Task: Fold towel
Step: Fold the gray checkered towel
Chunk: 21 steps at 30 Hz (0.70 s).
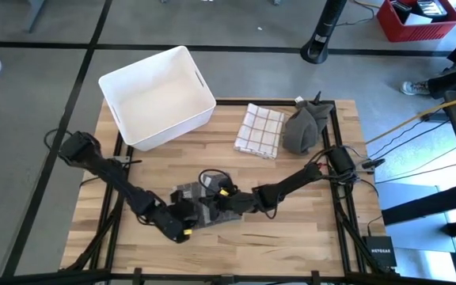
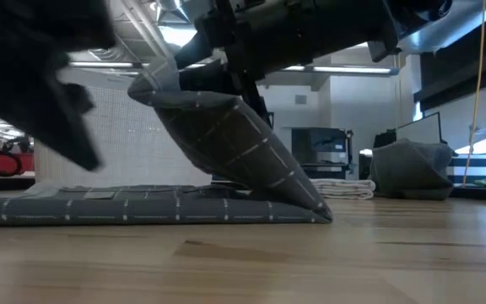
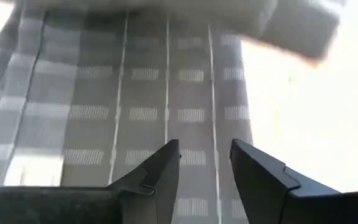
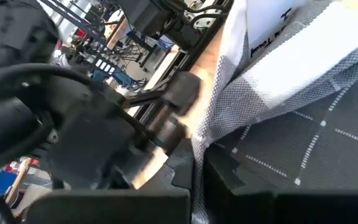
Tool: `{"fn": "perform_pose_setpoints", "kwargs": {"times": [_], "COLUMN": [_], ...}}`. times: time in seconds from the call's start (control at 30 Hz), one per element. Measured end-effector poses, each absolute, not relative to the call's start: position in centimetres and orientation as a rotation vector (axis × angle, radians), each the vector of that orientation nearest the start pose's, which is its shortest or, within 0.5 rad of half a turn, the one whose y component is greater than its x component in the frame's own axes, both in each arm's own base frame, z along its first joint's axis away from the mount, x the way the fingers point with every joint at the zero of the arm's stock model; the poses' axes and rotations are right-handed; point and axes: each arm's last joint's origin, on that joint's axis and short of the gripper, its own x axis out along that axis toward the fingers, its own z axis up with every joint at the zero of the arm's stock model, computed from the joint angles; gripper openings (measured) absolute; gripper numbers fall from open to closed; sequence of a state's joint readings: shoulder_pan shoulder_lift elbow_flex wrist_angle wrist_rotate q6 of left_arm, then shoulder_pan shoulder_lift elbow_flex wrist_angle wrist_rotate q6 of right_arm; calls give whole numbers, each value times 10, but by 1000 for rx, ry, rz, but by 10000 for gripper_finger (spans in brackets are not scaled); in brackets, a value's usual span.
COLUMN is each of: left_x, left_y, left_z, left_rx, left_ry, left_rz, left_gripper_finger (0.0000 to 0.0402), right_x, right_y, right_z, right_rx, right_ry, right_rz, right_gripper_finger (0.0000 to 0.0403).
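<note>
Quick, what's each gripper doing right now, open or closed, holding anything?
Left gripper: open, fingers apart over the gray plaid towel, gripping nothing.
Right gripper: shut on the towel's lifted edge, holding it above the table.

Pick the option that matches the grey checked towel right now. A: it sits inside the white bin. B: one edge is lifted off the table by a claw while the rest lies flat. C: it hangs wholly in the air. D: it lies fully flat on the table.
B: in the low view the grey checked towel rises in a raised flap to the right claw, while its remaining part lies flat on the table.
</note>
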<state>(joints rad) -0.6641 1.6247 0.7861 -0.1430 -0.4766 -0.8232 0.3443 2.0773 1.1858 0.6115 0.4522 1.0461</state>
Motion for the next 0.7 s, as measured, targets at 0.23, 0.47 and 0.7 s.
{"fn": "perform_pose_setpoints", "kwargs": {"times": [0.23,0.47,0.7], "left_x": [198,196,201], "left_y": [-191,-190,-194], "left_z": [135,104,105], "left_rx": [-302,-302,-286], "left_ry": [883,790,755], "left_rz": [207,337,280], "left_gripper_finger": [137,137,137], "right_x": [417,423,440], "right_y": [137,140,146], "right_z": [155,140,136], "right_rx": [937,1036,1059], "right_ry": [191,155,138], "right_rz": [-222,-198,-187], "right_gripper_finger": [18,18,18]}}
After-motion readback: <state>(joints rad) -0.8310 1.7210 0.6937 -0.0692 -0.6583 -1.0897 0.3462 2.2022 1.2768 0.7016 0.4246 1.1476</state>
